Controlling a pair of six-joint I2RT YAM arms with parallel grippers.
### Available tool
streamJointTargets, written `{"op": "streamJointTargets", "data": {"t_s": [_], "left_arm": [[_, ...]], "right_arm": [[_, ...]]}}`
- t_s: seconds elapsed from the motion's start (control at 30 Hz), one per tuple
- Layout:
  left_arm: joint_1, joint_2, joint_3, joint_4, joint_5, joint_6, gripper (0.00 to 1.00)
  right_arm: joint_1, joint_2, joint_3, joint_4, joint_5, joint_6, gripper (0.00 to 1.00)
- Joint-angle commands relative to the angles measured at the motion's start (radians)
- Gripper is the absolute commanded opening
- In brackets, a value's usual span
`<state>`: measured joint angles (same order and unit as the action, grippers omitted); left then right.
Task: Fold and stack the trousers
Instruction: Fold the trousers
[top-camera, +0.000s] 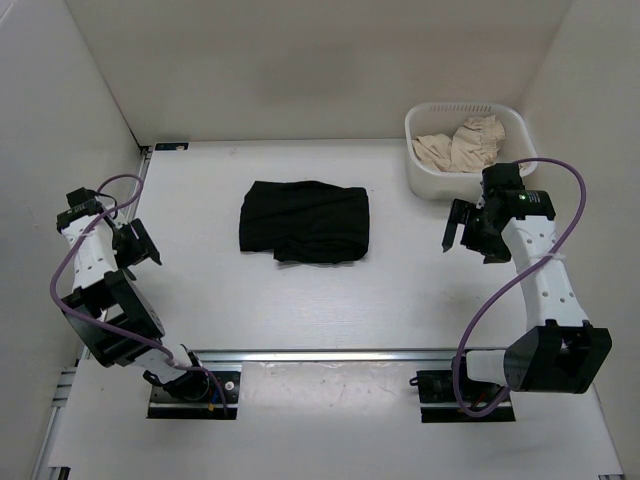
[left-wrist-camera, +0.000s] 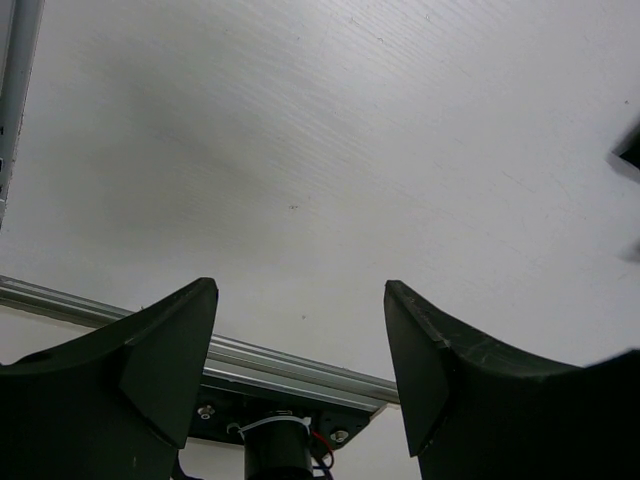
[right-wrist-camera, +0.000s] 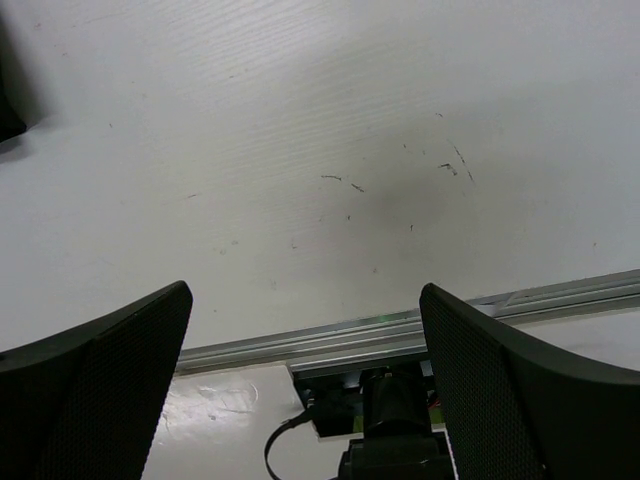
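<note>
The black trousers (top-camera: 305, 222) lie folded into a compact rectangle in the middle of the table, with nothing touching them. My left gripper (top-camera: 142, 243) hovers well to their left, near the side wall. It is open, and bare table, a metal rail and part of an arm base show between its fingers (left-wrist-camera: 165, 345) in the left wrist view. My right gripper (top-camera: 462, 228) hangs to the right of the trousers, just in front of the basket. Its jaws stand wide apart with nothing in them, its fingers (right-wrist-camera: 110, 370) framing bare tabletop.
A white basket (top-camera: 421, 176) stands at the back right with a beige garment (top-camera: 460, 148) bunched inside. An aluminium rail (top-camera: 330, 353) crosses the near edge between the arm bases. White walls close in the left, back and right sides.
</note>
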<state>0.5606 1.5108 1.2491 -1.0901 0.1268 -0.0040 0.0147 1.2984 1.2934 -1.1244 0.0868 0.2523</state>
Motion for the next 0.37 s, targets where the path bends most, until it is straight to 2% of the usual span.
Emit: {"op": "streamJointTargets", "data": {"t_s": [0.0, 0.33], "left_arm": [[-0.002, -0.038, 0.019, 0.016, -0.007, 0.004, 0.79], [-0.002, -0.038, 0.019, 0.016, -0.016, 0.004, 0.79]], "right_arm": [[0.001, -0.022, 0.015, 0.000, 0.021, -0.016, 0.99], [0.001, -0.042, 0.006, 0.009, 0.019, -0.025, 0.99]]}}
